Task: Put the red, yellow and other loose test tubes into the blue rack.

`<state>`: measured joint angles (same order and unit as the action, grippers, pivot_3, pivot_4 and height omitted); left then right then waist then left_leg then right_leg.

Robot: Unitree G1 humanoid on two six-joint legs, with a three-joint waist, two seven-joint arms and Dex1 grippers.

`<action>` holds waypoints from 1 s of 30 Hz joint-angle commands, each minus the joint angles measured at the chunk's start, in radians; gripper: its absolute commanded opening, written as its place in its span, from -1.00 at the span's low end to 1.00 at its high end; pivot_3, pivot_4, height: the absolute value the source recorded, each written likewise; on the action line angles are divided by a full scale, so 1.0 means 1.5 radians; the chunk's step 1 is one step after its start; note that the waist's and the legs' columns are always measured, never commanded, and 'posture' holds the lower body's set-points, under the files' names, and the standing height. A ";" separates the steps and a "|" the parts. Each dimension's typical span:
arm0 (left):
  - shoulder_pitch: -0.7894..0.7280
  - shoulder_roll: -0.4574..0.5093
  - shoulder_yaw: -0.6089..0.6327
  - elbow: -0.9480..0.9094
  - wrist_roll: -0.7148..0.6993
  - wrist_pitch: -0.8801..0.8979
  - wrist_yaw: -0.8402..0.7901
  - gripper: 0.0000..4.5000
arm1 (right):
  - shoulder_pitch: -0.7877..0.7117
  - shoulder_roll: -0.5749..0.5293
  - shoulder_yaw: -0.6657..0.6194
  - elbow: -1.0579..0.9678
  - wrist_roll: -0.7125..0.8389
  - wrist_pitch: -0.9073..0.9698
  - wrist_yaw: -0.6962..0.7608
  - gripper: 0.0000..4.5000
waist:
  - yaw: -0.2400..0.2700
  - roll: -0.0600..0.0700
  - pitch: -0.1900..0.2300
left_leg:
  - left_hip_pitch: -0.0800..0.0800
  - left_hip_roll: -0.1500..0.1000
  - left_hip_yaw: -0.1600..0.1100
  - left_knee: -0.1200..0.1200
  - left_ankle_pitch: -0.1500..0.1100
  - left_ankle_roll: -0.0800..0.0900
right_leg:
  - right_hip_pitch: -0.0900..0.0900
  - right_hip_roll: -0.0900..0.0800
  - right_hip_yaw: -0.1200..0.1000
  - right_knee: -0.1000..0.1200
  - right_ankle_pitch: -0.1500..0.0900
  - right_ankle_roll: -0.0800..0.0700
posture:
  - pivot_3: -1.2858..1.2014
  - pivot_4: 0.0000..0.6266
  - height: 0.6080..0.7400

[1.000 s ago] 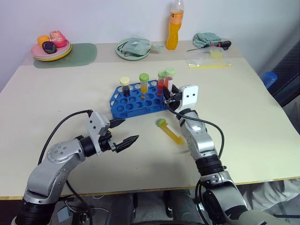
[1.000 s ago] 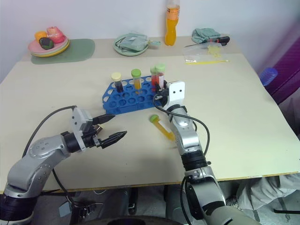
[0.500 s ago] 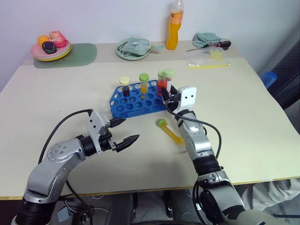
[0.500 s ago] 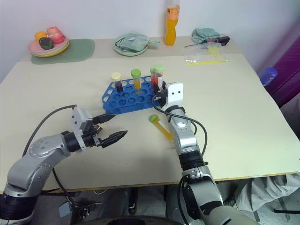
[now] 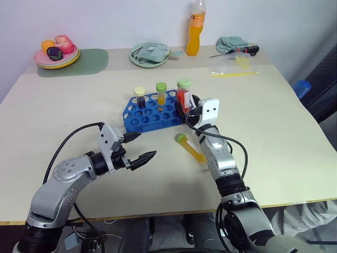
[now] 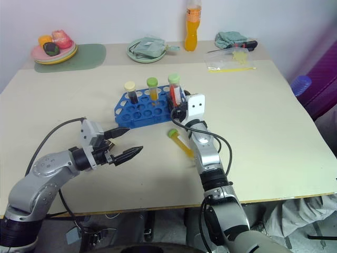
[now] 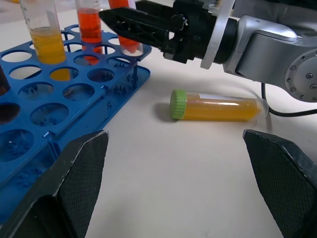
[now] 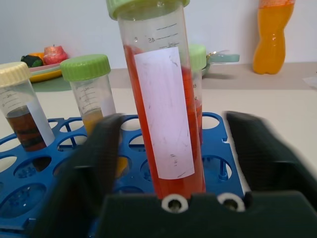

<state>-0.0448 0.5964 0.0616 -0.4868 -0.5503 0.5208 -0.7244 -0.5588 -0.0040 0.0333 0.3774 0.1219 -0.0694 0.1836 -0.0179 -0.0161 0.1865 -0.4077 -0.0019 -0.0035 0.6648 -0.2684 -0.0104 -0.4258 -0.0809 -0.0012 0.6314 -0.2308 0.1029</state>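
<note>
On your beige table [image 5: 63,105], the blue rack [image 5: 150,113] already holds four tubes, with the red tube [image 8: 163,114] just seated at its near right corner between the spread fingers of the right gripper [image 5: 188,109], which grips nothing. You have one yellow tube [image 5: 191,149] left lying beside the rack, and the left gripper [image 5: 138,147] waits wide open and empty.

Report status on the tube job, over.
Both end effectors open: right straddling red tube standing in blue rack, left idle. Yellow tube loose on table. Nothing in the way.
</note>
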 commanded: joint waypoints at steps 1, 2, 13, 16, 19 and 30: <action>-0.004 -0.002 0.003 -0.023 -0.006 -0.005 0.001 1.00 | 0.000 -0.002 -0.007 -0.049 -0.002 -0.001 -0.003 0.97 | 0.000 0.000 0.000 | 0.000 0.000 0.000 0.000 0.000 0.000 | 0.000 0.000 0.000 0.000 0.000 0.000 | 0.03 -0.52 1.00; -0.004 -0.002 0.003 -0.023 -0.006 -0.005 0.002 1.00 | 0.002 -0.005 -0.005 -0.062 0.000 0.003 0.001 0.97 | 0.000 0.000 0.000 | 0.000 0.000 0.000 0.000 0.000 0.000 | 0.000 0.000 0.000 0.000 0.000 0.000 | 0.03 -0.52 1.00; -0.004 -0.004 -0.001 -0.017 -0.007 -0.008 -0.001 1.00 | 0.019 -0.067 -0.004 -0.258 0.053 0.270 0.051 0.97 | 0.001 0.000 0.000 | 0.000 0.000 0.000 0.000 0.000 0.000 | 0.000 0.000 0.000 0.000 0.000 0.000 | 0.03 -0.52 1.00; -0.007 -0.005 -0.003 -0.014 -0.006 -0.009 -0.003 1.00 | -0.007 -0.073 -0.018 -0.290 0.086 0.372 0.052 0.97 | 0.001 0.001 0.000 | 0.000 0.000 0.000 0.000 0.000 0.000 | 0.000 0.000 0.000 0.000 0.000 0.000 | 0.03 -0.52 1.00; -0.008 -0.006 -0.005 -0.012 -0.003 -0.010 -0.005 1.00 | -0.036 -0.078 -0.027 -0.296 0.098 0.427 0.051 0.97 | 0.001 0.001 0.000 | 0.000 0.000 0.000 0.000 0.000 0.000 | 0.000 0.000 0.000 0.000 0.000 0.000 | 0.03 -0.52 1.00; 0.002 -0.007 -0.001 -0.016 0.000 -0.016 0.001 1.00 | -0.099 -0.077 -0.054 -0.245 0.113 0.500 0.035 0.57 | 0.002 0.001 0.000 | 0.000 0.000 0.000 0.000 0.000 0.000 | 0.000 0.000 0.000 0.000 0.000 0.000 | 0.03 -0.52 1.00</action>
<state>-0.0463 0.5865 0.0519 -0.4838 -0.5527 0.5173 -0.7237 -0.6846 -0.1168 -0.0394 0.0250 0.2858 0.6823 0.2375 -0.0154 -0.0151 0.1871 -0.4081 -0.0025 -0.0034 0.6645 -0.2685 -0.0103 -0.4259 -0.0809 -0.0015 0.6309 -0.2309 0.1029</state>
